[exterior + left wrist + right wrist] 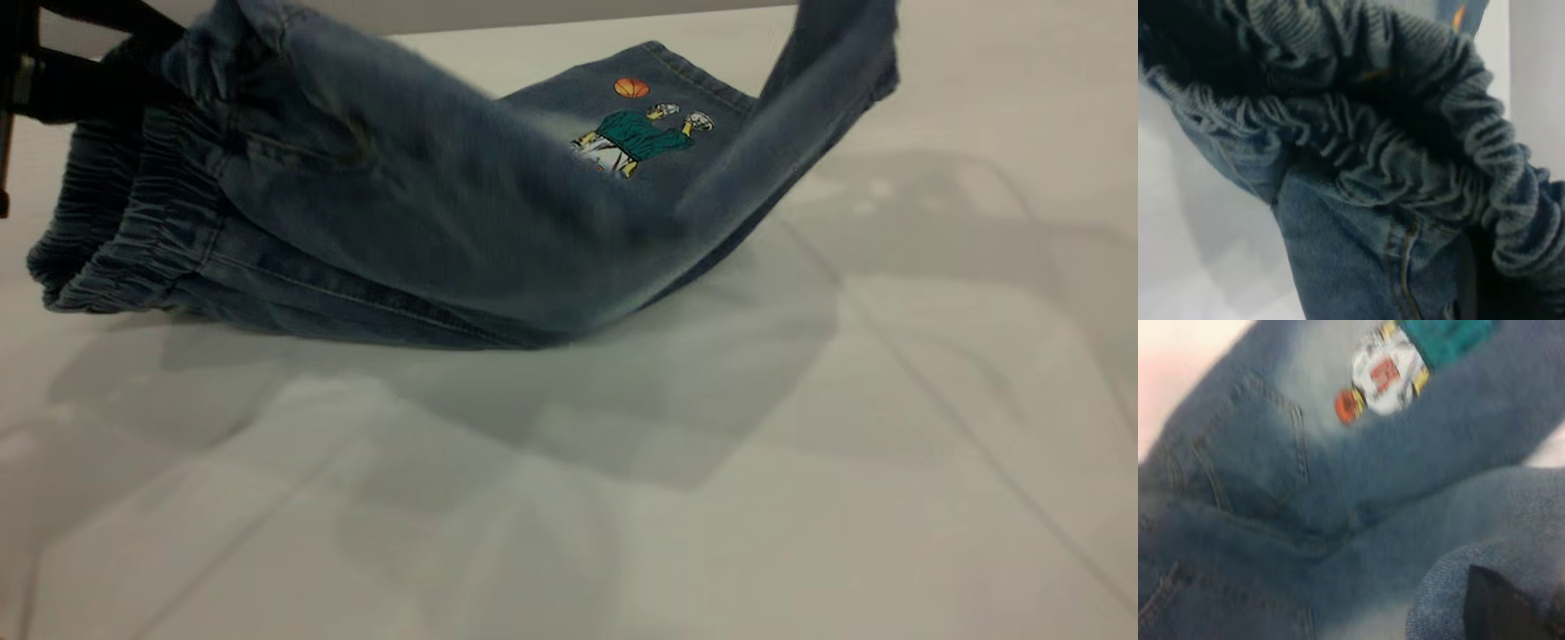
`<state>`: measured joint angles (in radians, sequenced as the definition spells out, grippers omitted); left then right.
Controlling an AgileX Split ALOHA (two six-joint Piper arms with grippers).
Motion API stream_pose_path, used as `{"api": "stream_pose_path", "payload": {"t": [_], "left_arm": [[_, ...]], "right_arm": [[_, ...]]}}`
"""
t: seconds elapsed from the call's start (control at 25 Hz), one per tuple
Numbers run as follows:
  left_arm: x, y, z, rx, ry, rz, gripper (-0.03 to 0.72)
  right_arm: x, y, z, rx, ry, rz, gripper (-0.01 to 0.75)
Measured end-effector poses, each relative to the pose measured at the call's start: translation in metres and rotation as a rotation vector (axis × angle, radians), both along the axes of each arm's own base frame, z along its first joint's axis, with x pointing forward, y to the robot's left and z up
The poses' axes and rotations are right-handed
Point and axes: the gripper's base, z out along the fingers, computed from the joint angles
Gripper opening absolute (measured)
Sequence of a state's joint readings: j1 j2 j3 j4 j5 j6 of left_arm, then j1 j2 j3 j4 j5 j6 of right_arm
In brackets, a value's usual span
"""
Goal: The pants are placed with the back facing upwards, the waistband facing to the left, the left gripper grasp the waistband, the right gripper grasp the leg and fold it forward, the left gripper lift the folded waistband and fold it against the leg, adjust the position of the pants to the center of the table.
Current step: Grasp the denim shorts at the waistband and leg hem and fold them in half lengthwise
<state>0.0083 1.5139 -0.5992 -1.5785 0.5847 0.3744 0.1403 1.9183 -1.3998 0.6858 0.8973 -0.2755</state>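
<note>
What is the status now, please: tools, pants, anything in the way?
Left tool up at the waistband, fingers hidden. Right tool out of sight; one leg raised over the pants. Nothing else on the table.

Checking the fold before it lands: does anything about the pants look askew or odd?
Nothing damaged. The pants are mid-fold: the leg is lifted off the table at the right, the waistband raised and bunched at the left, so they sag unevenly.
</note>
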Motion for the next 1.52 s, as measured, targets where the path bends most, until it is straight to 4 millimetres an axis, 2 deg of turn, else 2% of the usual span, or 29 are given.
{"api": "stream_pose_path", "payload": {"t": [0.16, 0.32, 0.44, 0.72, 0.88, 1.08, 1.32, 1.52], "left_arm": [[0.001, 0.003, -0.002, -0.039, 0.04, 0.095, 0.141], [-0.008, 0.008, -0.015, -0.071, 0.116, 0.229, 0.141], [-0.017, 0.012, -0.026, -0.04, 0.156, 0.266, 0.141], [-0.021, 0.02, -0.033, -0.005, 0.21, 0.378, 0.141], [-0.021, 0.029, -0.036, 0.057, 0.223, 0.463, 0.141], [-0.021, 0.041, -0.039, 0.16, 0.225, 0.553, 0.141], [-0.022, 0.048, -0.04, 0.244, 0.217, 0.58, 0.141], [-0.023, 0.053, -0.041, 0.338, 0.2, 0.567, 0.141]], "right_arm": [[0.025, 0.005, -0.014, 0.019, 0.011, -0.016, 0.026], [0.043, 0.017, -0.035, 0.021, 0.035, -0.01, 0.026], [0.052, 0.028, -0.049, 0.021, 0.049, 0.004, 0.026], [0.061, 0.058, -0.082, 0.015, 0.09, 0.044, 0.026], [0.069, 0.059, -0.094, 0.005, 0.1, 0.02, 0.026], [0.079, 0.06, -0.095, 0.006, 0.063, -0.017, 0.026], [0.078, 0.066, -0.111, -0.015, 0.076, -0.005, 0.026], [0.076, 0.065, -0.114, -0.047, 0.087, 0.022, 0.026]]}}
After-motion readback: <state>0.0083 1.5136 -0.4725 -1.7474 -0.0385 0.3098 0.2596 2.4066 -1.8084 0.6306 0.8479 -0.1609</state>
